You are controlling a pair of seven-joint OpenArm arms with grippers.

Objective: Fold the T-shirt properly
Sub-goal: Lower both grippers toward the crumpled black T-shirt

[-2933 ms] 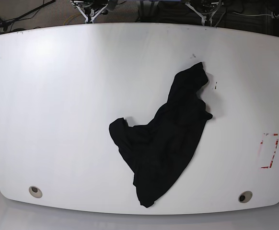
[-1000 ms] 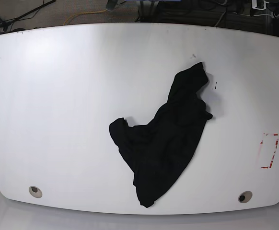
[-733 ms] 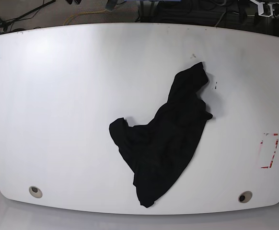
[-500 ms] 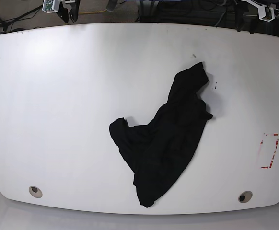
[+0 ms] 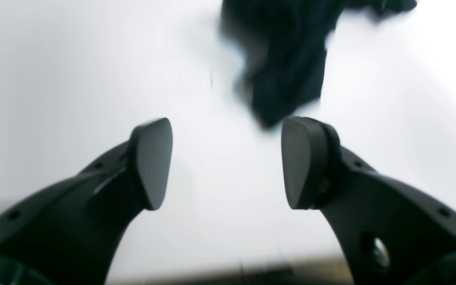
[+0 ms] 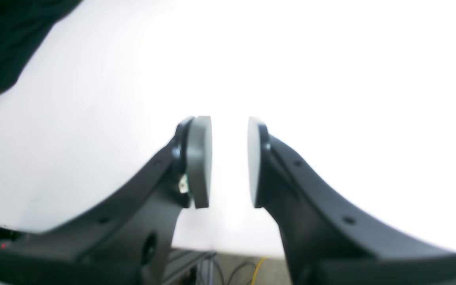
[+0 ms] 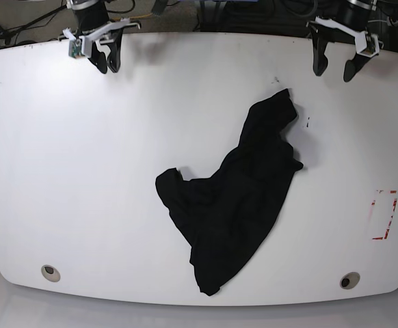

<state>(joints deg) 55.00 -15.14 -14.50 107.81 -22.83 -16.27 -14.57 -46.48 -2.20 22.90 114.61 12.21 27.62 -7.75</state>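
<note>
A: Base view first — what did the counter (image 7: 83, 171) look like?

B: White and broad, with a rounded front edge. It carried the T-shirt (image 7: 236, 198), which lay right of centre, reaching from the middle toward the near edge.

A: How did the shirt look?

B: Black, soft and crumpled, not spread flat. It made a rough slanted heap: a narrow bunched end pointing toward the far right, a wider body in the middle, a small lobe sticking out to the left, and a tapered tip nearest the front edge. Folds and creases ran along its length. No print or lettering could be made out.

A: And the arms?

B: Both were at the far edge, well apart from the shirt. The left gripper (image 7: 336, 67) hung over the far right of the counter, its jaws standing wide with nothing between them. In the left wrist view the shirt's bunched end (image 5: 287, 59) showed blurred beyond the fingertips (image 5: 151, 162).

A: The other one?

B: The right gripper (image 7: 105, 60) hung over the far left corner. Its jaws stood narrow, a slim gap between the pads (image 6: 198, 162), empty. A strip of the shirt (image 6: 6, 43) showed at that view's upper left.

A: Anything smaller?

B: A red-marked rectangle (image 7: 383, 215) near the right edge and two round grommets (image 7: 49, 272) along the front.
</note>
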